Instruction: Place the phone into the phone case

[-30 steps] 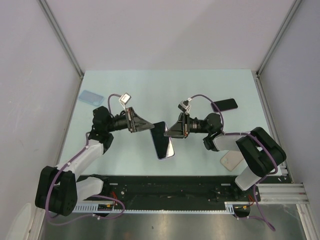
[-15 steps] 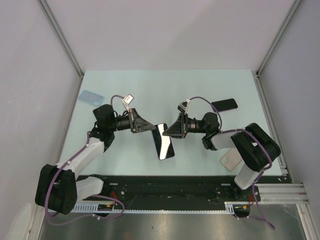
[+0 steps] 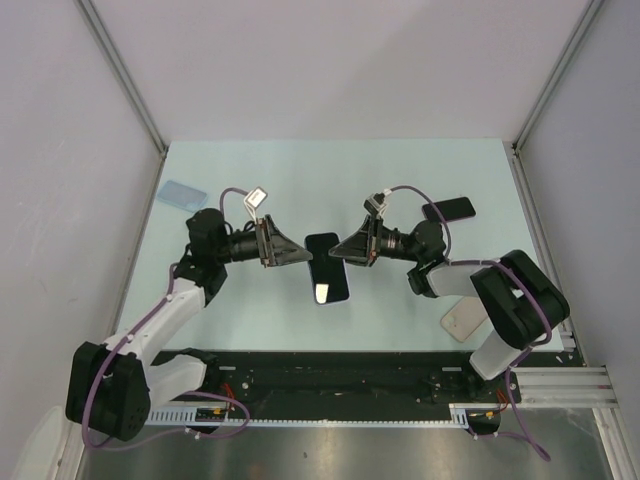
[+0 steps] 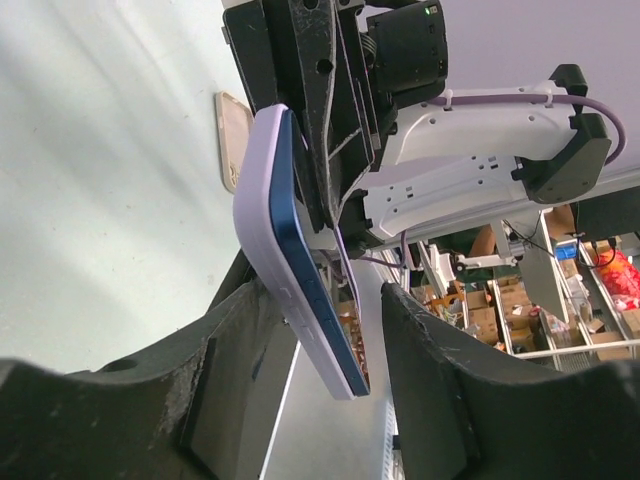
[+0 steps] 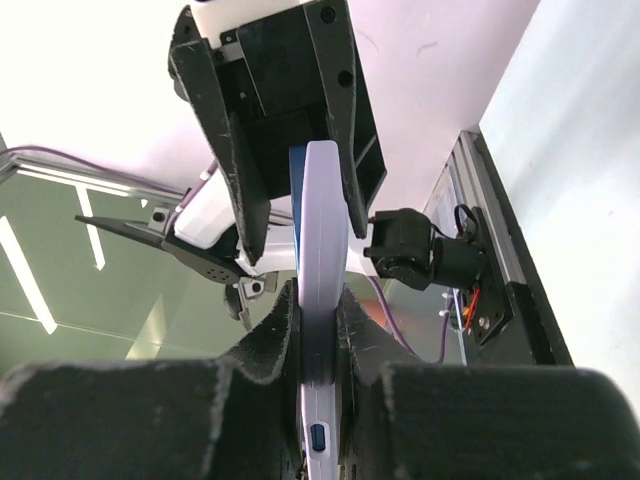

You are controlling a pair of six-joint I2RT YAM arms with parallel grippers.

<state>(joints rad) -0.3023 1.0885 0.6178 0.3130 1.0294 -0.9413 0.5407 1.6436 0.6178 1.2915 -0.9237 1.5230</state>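
A blue phone seated in a lavender case (image 3: pixel 327 268) hangs above the table's middle, its dark screen facing up. My right gripper (image 3: pixel 338 250) is shut on its edge; in the right wrist view both pads press the pale case rim (image 5: pixel 322 250) at the gripper (image 5: pixel 320 300). My left gripper (image 3: pixel 304 257) stands open at the opposite side. In the left wrist view, the phone's lower end (image 4: pixel 300 270) sits inside the left gripper (image 4: pixel 322 300) with a gap to each finger.
A second black phone (image 3: pixel 449 210) lies at the back right. A pale blue case (image 3: pixel 181 193) lies at the far left, and a beige case (image 3: pixel 464 321) near the right arm's base, also seen as the beige case (image 4: pixel 232 140).
The left gripper closed on the phone and has now opened off it. The right gripper opened briefly and is shut on it again. The phone turned flatter and shifted slightly farther from the bases.
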